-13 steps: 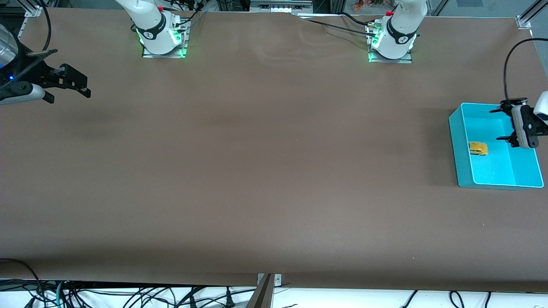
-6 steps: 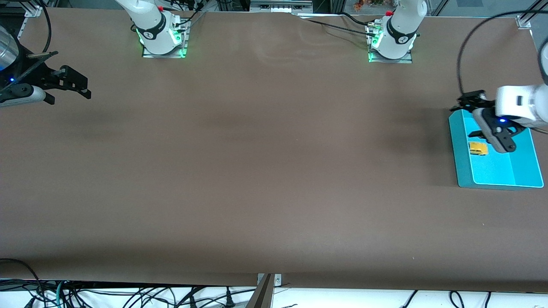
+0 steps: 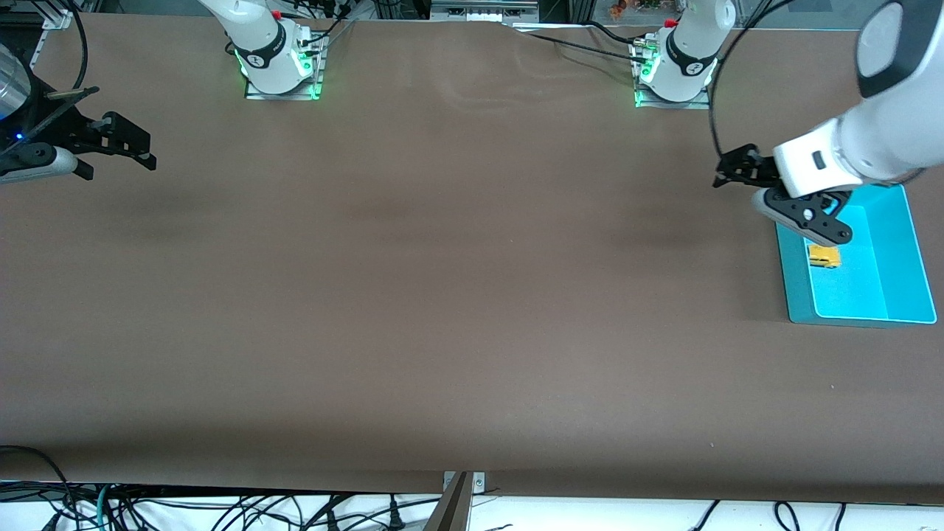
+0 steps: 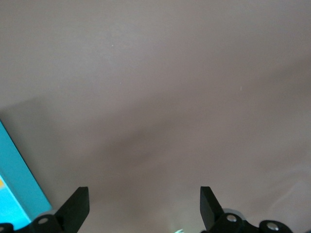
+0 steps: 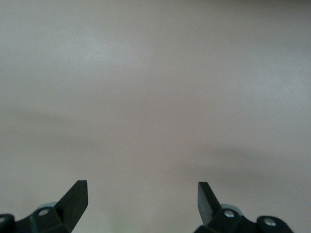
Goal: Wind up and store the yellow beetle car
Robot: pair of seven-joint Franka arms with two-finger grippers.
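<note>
The yellow beetle car (image 3: 824,256) lies inside the turquoise bin (image 3: 795,284), at the left arm's end of the table. My left gripper (image 3: 731,174) is open and empty, up in the air over bare table just beside the bin's rim; in the left wrist view (image 4: 143,208) its fingers stand wide apart over the brown table, with a corner of the bin (image 4: 19,189) at the edge. My right gripper (image 3: 118,156) waits, open and empty, over the right arm's end of the table; its wrist view (image 5: 142,201) shows only bare table.
The brown table (image 3: 442,280) carries only the bin. The two arm bases (image 3: 279,63) (image 3: 675,70) stand along the edge farthest from the front camera. Cables hang below the nearest edge.
My left gripper has swung from over the bin's inside out past its rim, toward the table's middle. The car stays in the bin. The right arm has not moved.
</note>
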